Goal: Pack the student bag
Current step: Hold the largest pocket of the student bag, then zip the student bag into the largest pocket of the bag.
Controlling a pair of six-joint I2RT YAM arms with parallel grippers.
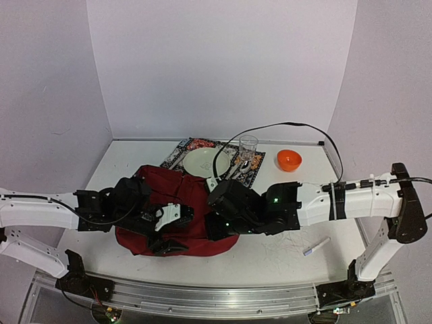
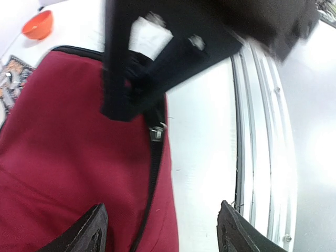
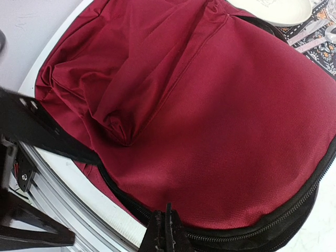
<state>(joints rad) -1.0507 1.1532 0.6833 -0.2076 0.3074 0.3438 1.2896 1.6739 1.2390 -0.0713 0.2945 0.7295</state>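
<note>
The student bag (image 3: 210, 131) is being shown as dark-red woven cloth, matt, fine-grained and softly creased. Its zipper (image 3: 273, 219) is being seen as black toothed tape, and the pull (image 2: 156, 132) as bare, shiny metal. The table (image 1: 270, 260) is being presented as a smooth white surface, faintly scuffed. The rail (image 1: 216, 297) is being read as brushed metal. The plate (image 1: 202, 162) is being seen as pale and glossy, the glass (image 1: 248, 147) as clear, and the bowl (image 1: 289, 160) as smooth orange plastic. The material of the patterned placemat (image 1: 258, 169) is not being made out.
</note>
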